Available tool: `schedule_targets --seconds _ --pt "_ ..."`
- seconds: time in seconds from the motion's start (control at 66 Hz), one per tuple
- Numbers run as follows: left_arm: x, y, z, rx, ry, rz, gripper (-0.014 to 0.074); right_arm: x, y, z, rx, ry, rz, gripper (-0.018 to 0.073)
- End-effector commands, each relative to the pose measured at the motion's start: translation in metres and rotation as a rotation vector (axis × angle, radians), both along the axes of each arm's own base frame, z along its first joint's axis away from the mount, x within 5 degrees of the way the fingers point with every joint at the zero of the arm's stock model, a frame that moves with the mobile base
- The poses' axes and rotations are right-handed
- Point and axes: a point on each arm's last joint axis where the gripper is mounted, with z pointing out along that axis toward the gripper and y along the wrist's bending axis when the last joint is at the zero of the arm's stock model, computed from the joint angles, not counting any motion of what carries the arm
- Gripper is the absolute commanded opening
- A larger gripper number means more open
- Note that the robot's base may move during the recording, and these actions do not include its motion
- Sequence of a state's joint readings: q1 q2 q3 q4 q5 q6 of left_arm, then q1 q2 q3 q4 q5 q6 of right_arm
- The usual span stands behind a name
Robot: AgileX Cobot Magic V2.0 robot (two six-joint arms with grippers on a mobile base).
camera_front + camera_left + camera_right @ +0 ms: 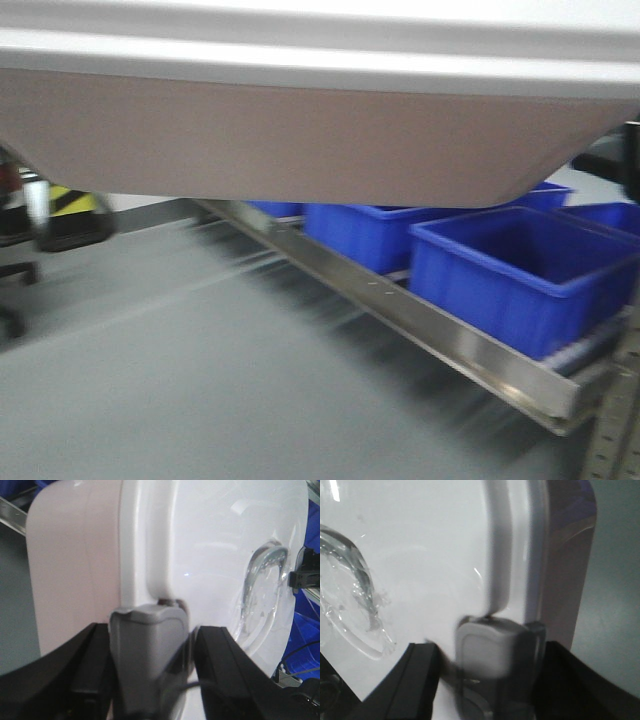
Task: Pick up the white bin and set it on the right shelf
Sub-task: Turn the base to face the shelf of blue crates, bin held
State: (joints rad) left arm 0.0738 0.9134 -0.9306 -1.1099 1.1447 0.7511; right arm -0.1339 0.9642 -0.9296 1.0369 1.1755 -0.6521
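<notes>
White plastic, the bin (300,140) hangs lifted between my grippers. Left gripper (152,640) and right gripper (487,652) are each closed on a grey end clip (145,680). Steel shelf (430,325) lies below, rightward; a slipping clip could drop the bin onto the crates (520,270).

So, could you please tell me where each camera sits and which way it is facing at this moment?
Exterior front-facing: low, beneath the raised white bin, facing forward to the right shelf and blue crates; no arm clearly visible.
Left wrist-mounted: behind the left claw, facing the bin's lid; black fingers flank a grey latch.
Right wrist-mounted: behind the right claw, facing the lid's opposite end likewise.
Shared: both wrist views show the lid's recessed handle; all show the bin.
</notes>
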Motion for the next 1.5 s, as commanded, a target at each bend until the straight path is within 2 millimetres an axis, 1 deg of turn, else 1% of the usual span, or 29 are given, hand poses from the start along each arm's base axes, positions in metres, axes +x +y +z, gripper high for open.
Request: schedule_targets --seconds 0.0,1.486 --pt "-0.0185 -0.0126 0.021 -0.142 -0.024 -0.165 0.0196 -0.0147 0.0129 0.0231 0.164 -0.028 0.122 0.0294" --pt "-0.0185 -0.0126 0.021 -0.142 -0.024 -0.165 0.0195 -0.0147 0.0129 0.0231 0.164 -0.028 0.122 0.0294"
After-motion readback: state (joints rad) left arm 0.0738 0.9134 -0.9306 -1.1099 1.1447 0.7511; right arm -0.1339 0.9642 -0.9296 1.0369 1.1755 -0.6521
